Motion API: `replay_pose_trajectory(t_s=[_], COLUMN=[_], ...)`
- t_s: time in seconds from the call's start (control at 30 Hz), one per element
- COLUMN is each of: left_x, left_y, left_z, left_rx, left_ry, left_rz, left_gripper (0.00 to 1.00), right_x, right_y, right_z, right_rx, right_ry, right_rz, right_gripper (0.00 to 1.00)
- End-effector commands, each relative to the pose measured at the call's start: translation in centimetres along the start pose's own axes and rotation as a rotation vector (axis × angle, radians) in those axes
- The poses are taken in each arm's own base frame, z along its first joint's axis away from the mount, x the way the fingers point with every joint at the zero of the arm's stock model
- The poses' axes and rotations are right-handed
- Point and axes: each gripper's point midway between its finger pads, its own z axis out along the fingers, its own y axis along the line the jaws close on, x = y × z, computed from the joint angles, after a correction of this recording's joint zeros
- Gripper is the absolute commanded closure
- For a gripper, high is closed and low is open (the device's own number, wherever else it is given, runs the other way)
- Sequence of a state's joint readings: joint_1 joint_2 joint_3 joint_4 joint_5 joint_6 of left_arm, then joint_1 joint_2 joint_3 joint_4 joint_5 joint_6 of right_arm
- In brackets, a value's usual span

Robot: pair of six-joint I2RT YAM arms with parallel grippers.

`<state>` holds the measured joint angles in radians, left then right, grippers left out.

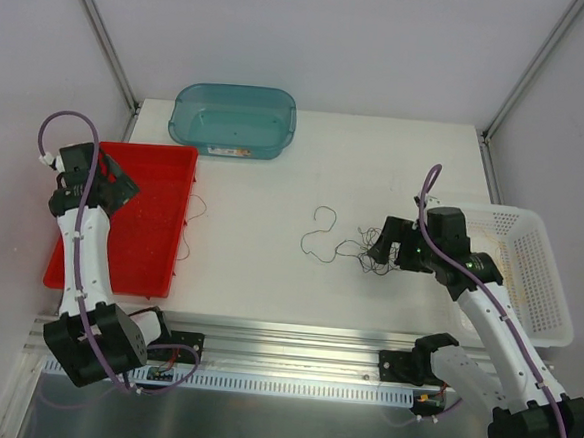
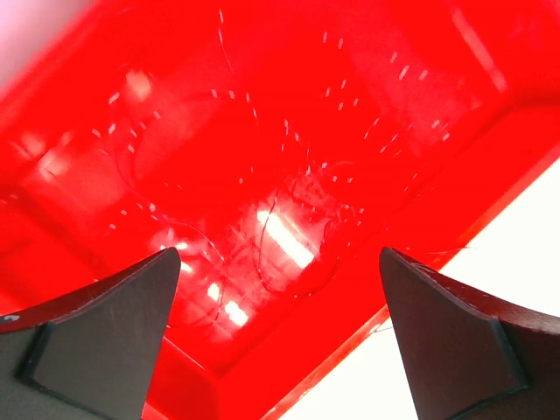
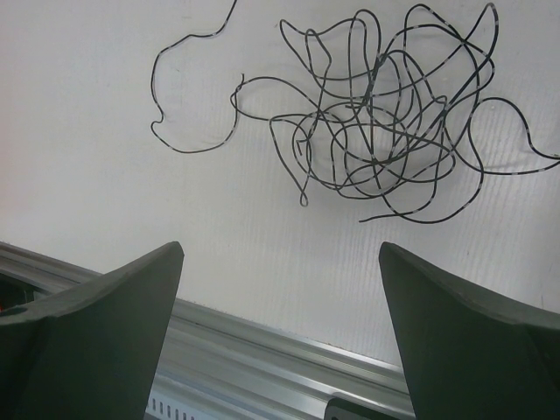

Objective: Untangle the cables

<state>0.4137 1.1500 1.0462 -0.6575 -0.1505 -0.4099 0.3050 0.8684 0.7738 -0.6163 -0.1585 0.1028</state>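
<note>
Dark cables (image 3: 385, 114) in a loose tangle just ahead of the right hand (image 3: 280, 254), wide apart, empty.

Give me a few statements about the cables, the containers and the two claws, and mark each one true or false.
1. The dark cable tangle lies on the white table. True.
2. The right claw is shut on that tangle. False: it is open and empty, and the tangle lies clear of it.
3. The left claw is open above the red tray. True.
4. The teal bin sits at the table's near edge, by the arm bases. False: it is at the far edge.
5. The white basket is beside the left arm. False: it is on the right arm's side.
</note>
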Motion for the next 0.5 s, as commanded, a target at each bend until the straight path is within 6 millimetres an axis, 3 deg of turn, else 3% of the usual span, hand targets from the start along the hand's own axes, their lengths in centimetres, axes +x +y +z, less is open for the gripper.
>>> replay_pose_trajectory(t_s=[0.0, 0.13, 0.23, 0.33, 0.37, 0.47], left_x=[-3.3, -5.0, -4.6, -2.6, -1.3, 2.0], left_y=[0.6, 0.6, -0.4, -2.6, -4.4, -6.9], left_z=[-3.4, -5.2, -5.3, -5.0, -5.3, -5.7], left_rx=[-0.014, -0.019, 0.038, 0.169, 0.265, 0.341], left_ry=[-0.128, -0.179, -0.148, -0.048, 0.000, 0.071], left_rz=[0.010, 0.012, 0.044, 0.083, 0.103, 0.188], left_gripper=[0.01, 0.01, 0.01, 0.03, 0.03, 0.06], right_x=[-0.1, 0.2, 0.4, 0.6, 0.7, 0.7], right_y=[0.4, 0.2, 0.2, 0.1, 0.1, 0.2], right_z=[-0.3, -0.2, -0.1, 0.1, 0.2, 0.3], right_rx=[-0.020, -0.016, -0.017, -0.019, -0.020, -0.022], right_ry=[-0.011, -0.010, -0.008, 0.001, 0.002, 0.008], right_rz=[-0.017, -0.015, -0.012, -0.009, -0.010, -0.006], right_gripper=[0.00, 0.00, 0.00, 0.01, 0.00, 0.00])
